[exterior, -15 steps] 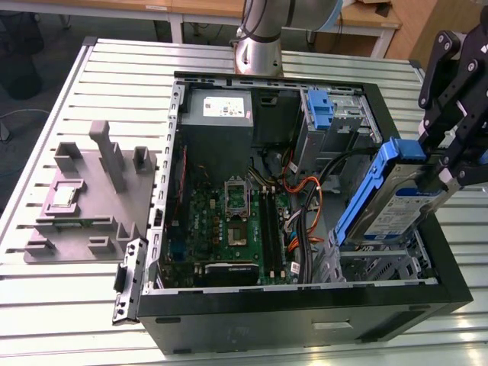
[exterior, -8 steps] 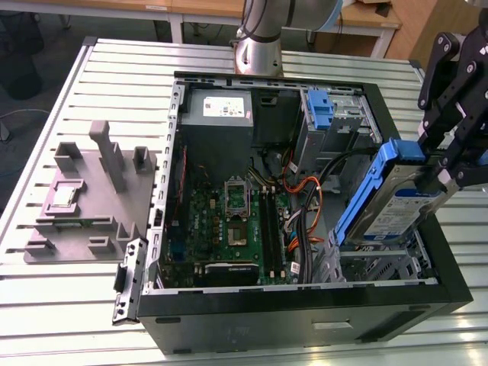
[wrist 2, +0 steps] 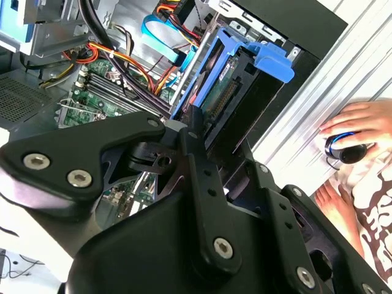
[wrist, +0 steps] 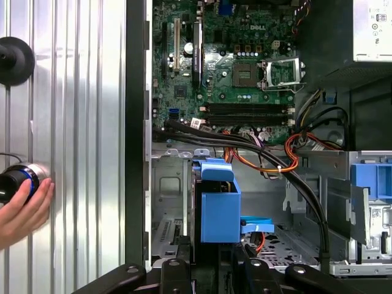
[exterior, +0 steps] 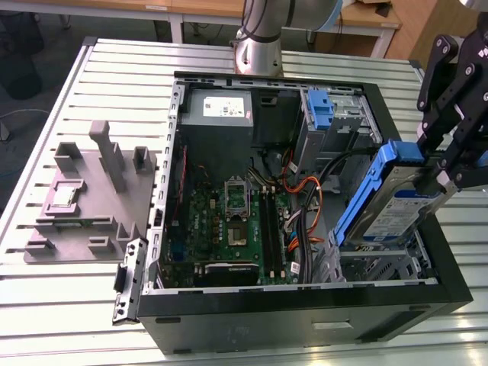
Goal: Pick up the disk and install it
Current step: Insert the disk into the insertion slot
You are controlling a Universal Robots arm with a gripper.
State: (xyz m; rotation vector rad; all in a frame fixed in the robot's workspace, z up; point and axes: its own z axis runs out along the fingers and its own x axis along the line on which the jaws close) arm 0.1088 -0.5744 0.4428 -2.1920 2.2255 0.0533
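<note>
- Under everything, a wide silver bench with long grooves.
- On the bench, a big black computer case, lying open, with a grey power box and a green board inside.
- Next to the case, at the exterior view's left, a grey block of holders.
- At the exterior view's right, the black claw, gripping the disk up near its blue handle.
- Lifted clear of the bench, so the picking up looks done.
- Tilted, with the low end down by the metal cage in the case corner and the top end up above the case wall.
- Not lying flat in the cage yet, so the putting in looks only half done.
- Hard to tell whether the low end touches the cage.
- Close by the disk in the first wrist view, a bunch of orange and black wires.
- Out on the bench near the case wall, a person's hand on a small round knob.
</note>
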